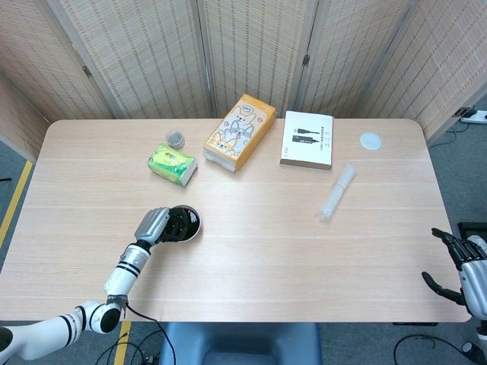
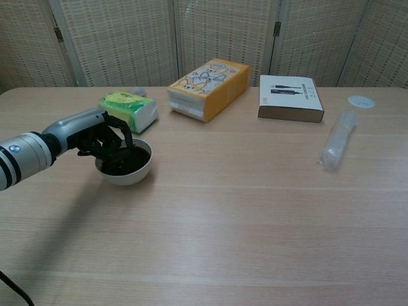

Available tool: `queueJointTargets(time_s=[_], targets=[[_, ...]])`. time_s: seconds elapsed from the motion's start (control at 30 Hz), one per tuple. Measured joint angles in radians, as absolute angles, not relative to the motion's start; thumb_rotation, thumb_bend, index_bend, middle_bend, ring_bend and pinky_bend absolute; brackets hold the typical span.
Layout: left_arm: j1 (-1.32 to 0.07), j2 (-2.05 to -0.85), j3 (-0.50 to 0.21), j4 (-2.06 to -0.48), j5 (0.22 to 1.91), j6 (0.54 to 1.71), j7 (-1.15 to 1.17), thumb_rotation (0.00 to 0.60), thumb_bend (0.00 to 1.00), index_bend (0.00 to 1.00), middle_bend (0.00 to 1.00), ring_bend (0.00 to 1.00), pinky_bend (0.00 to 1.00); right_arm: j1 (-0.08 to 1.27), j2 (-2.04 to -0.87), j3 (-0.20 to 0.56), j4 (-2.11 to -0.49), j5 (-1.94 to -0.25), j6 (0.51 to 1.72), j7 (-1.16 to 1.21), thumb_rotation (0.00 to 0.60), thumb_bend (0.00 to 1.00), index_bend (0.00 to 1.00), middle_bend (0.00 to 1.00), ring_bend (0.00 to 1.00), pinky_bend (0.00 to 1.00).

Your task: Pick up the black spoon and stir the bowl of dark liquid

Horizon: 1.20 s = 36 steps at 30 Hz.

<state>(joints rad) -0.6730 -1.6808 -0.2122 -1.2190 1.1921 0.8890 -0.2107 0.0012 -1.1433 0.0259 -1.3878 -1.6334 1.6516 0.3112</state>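
Bowl of dark liquid (image 2: 131,167) on the near-left of the table (image 1: 251,251), just right of and under the left hand (image 2: 95,139). Dark fingers (image 2: 116,152) curled down over the bowl's left rim into the liquid. Black spoon not discernible among them, so grip unclear. Right hand (image 1: 460,266) off the table's near-right edge, fingers spread, holding nothing.

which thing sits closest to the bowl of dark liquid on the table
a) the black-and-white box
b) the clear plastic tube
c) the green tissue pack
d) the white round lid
c: the green tissue pack lies just behind the bowl, while the other three sit far off toward the table's right side.
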Motion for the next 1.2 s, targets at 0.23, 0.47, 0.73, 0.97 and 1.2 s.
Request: queueJointTargets(time_s=[0.23, 0.47, 0.73, 0.97, 1.2], targets=[[-0.667, -1.656, -0.21, -1.277, 1.169, 0.896, -0.137, 0.6, 0.34, 0.08, 0.55, 0.57, 0.83, 0.0, -1.143, 0.029, -1.385, -1.634, 1.661, 0.317, 0.6, 0.16, 0.16, 0.24, 0.28, 0.29], [-0.628, -1.596, -0.203, -1.38, 1.168, 0.991, -0.064, 0.6, 0.33, 0.03, 0.35, 0.35, 0.55, 0.001, -1.133, 0.035, -1.385, -1.629, 1.663, 0.321, 0.6, 0.16, 0.16, 0.24, 0.28, 0.29], [-0.536, -1.438, -0.191, -1.518, 1.183, 1.154, 0.058, 0.6, 0.33, 0.07, 0.33, 0.31, 0.44, 0.014, -1.097, 0.025, -1.405, -1.627, 1.616, 0.33, 0.6, 0.17, 0.16, 0.2, 0.26, 0.29], [-0.424, -1.346, -0.155, -1.568, 1.201, 1.322, 0.186, 0.6, 0.33, 0.1, 0.33, 0.31, 0.39, 0.045, -1.062, 0.007, -1.426, -1.655, 1.57, 0.341, 0.6, 0.19, 0.09, 0.13, 0.15, 0.22], [-0.309, -1.266, -0.104, -1.638, 1.248, 1.451, 0.21, 0.6, 0.33, 0.12, 0.33, 0.31, 0.39, 0.059, -1.073, 0.0, -1.443, -1.666, 1.549, 0.295, 0.6, 0.19, 0.09, 0.11, 0.14, 0.21]])
